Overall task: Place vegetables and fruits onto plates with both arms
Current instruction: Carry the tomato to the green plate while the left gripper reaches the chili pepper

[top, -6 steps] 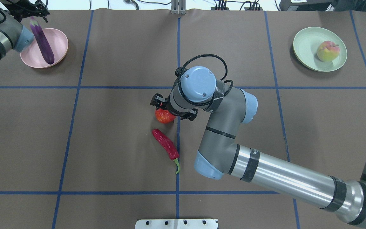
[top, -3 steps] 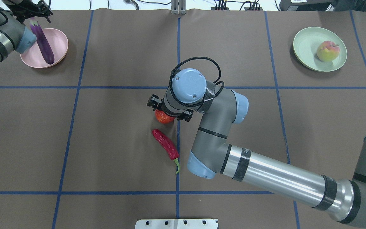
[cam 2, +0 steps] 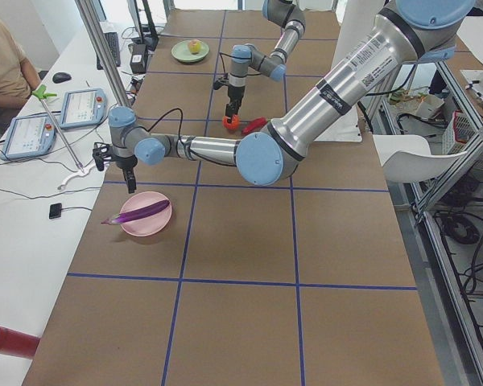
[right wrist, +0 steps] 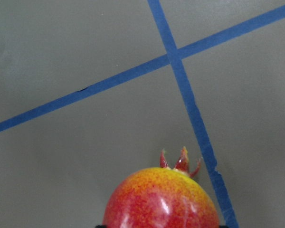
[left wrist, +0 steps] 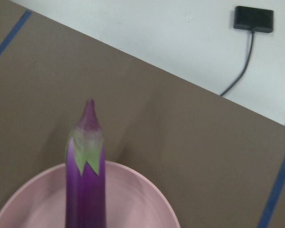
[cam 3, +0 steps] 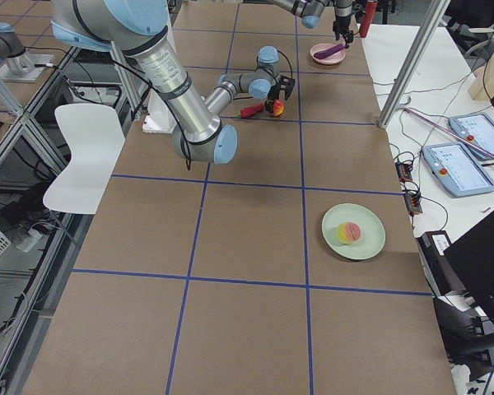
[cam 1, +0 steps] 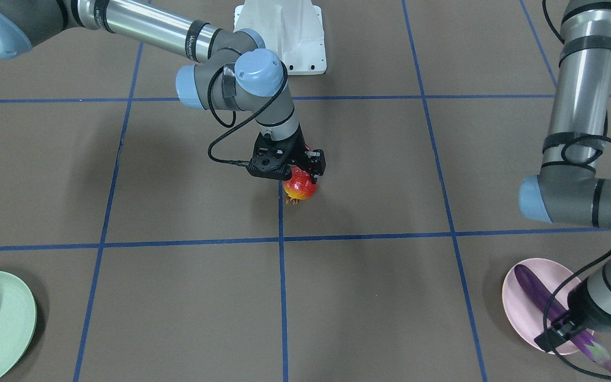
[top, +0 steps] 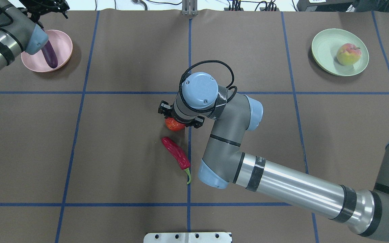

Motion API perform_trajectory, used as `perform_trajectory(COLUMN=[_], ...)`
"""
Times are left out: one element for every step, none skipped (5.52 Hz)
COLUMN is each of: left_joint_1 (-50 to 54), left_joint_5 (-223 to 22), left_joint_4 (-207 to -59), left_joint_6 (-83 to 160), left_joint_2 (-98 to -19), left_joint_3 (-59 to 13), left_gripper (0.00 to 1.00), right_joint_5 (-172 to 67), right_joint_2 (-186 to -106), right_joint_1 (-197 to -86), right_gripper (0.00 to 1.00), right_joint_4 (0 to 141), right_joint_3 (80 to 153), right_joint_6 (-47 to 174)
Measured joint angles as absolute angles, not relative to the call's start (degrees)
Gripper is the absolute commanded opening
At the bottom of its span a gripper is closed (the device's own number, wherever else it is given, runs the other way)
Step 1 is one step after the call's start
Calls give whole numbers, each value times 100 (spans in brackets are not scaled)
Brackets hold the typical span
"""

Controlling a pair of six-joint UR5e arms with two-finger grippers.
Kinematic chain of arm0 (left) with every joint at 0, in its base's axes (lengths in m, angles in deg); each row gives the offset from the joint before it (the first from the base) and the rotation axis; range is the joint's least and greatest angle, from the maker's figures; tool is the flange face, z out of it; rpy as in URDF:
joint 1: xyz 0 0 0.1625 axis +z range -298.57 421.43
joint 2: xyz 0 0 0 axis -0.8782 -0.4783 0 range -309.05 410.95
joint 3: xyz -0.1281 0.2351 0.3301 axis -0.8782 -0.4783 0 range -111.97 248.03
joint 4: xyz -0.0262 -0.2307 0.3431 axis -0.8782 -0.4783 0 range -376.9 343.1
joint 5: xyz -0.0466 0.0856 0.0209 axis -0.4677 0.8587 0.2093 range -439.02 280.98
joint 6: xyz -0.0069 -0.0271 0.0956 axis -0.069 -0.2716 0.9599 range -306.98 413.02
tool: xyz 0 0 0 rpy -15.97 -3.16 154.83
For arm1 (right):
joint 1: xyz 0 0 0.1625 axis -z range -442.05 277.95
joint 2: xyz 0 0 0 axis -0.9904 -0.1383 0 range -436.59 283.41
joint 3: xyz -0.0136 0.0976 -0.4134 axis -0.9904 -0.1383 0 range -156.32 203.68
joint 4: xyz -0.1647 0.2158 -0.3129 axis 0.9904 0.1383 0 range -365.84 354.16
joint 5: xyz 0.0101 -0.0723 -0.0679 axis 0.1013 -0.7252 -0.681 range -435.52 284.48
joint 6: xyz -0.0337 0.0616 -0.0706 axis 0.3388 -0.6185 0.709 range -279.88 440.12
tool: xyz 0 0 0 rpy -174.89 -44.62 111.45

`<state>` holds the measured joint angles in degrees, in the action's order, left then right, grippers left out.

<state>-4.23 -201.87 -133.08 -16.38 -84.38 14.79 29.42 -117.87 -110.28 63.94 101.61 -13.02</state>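
Observation:
The pomegranate (cam 1: 300, 189) sits on the table at the centre, crown towards the far side (right wrist: 161, 199). My right gripper (cam 1: 296, 175) is low over it, jaws around it; I cannot tell whether they are shut. The red chili (top: 176, 153) lies just beside it, nearer the robot. The purple eggplant (cam 1: 534, 291) lies across the pink plate (cam 1: 517, 310), its cap over the rim (left wrist: 85, 180). My left gripper (cam 2: 130, 182) is open and empty above it. The peach (top: 348, 54) rests on the green plate (top: 326, 44).
The right arm's elbow (top: 214, 172) hangs over the table next to the chili. The white robot base (cam 1: 281, 37) is at the table's near edge. Blue tape lines cross the brown table cover (top: 120, 148).
My right gripper has moved a little left and lower over the pomegranate, which has not moved. My left gripper has drawn away from the eggplant, which stays on the pink plate.

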Motion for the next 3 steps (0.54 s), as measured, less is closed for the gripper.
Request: perform_trajectory(left_joint_1=[-122, 415, 949], left_joint_5=[-20600, -20619, -20497], left_joint_4=[-13079, -12997, -12870], left_joint_6=[-2566, -3755, -4808], left_joint_2=[-8281, -8231, -8229], left_joint_3=[673, 30, -485], left_gripper=[100, 100, 98], right_joint_5=[3180, 3653, 4132], right_joint_2=[-11768, -11798, -11884], right_joint_1=[-11229, -11630, -12124], right_gripper=[0, 0, 0], right_joint_4=[6414, 6440, 6449], right_joint_3=[10255, 10319, 10349], right_joint_6=[-1295, -1255, -1098])
